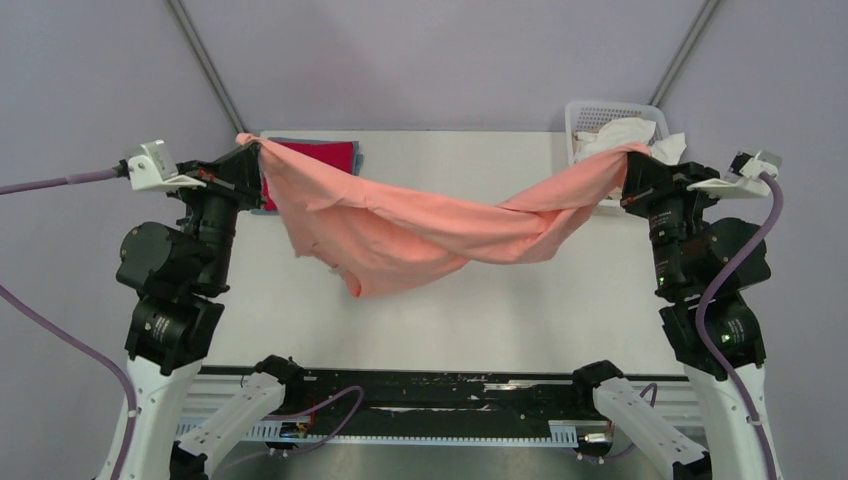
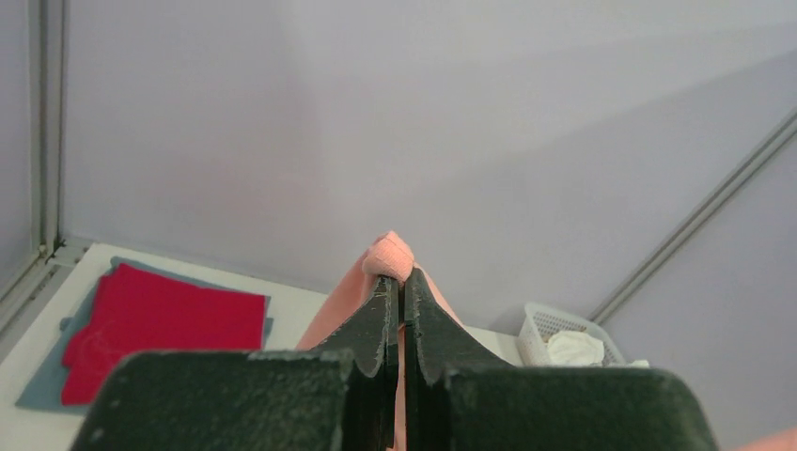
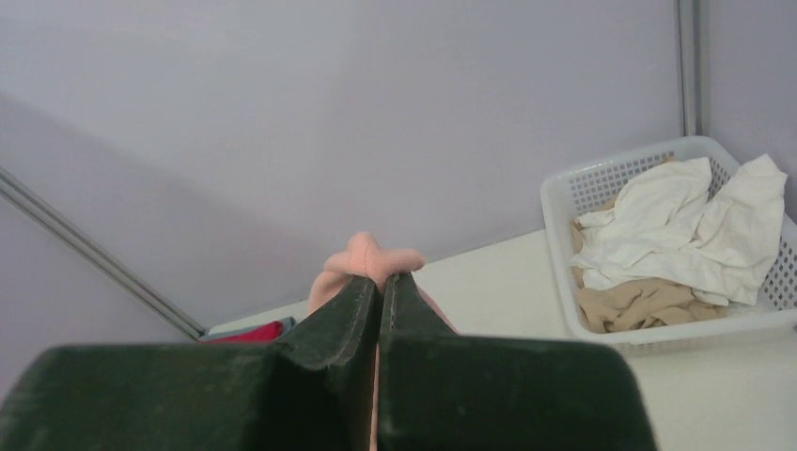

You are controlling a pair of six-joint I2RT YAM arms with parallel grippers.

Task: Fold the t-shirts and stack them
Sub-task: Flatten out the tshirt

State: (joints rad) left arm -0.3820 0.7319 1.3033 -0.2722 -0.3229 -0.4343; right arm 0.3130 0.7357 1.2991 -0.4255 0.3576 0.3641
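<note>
From the overhead cam, seeing the salmon-pink t-shirt (image 1: 420,235) strung up above the surface (image 1: 500,310), sagging and twisted in the middle. Can't tell whether its lowest fold touches down. Got the left end effector (image 1: 248,148) clenched on one end of it at the left edge, and the right end effector (image 1: 638,160) clenched on the other end, over by the basket (image 1: 585,110). Spotting a folded red t-shirt (image 1: 320,155) at the far left of the surface, lying on a grey-blue t-shirt (image 1: 357,158), both partly hidden behind the hanging cloth. Also seeing a white t-shirt (image 1: 625,133) spilling over the basket rim.

Over on the left wrist cam, looking straight along the left end effector (image 2: 398,282), clamped tight with a nub of the salmon-pink t-shirt (image 2: 390,252) poking past the tips. Can make out the red t-shirt (image 2: 164,324) flat on the grey-blue t-shirt (image 2: 42,390) down left, and the basket (image 2: 534,338) with the white t-shirt (image 2: 575,348) far off right.

On the right wrist cam, same deal: right end effector (image 3: 381,280) squeezed on a bunched bit of the salmon-pink t-shirt (image 3: 365,252). Seeing the basket (image 3: 601,183) at right holding the white t-shirt (image 3: 686,225) over a beige t-shirt (image 3: 639,305), plus a sliver of the red t-shirt (image 3: 249,333) low left
</note>
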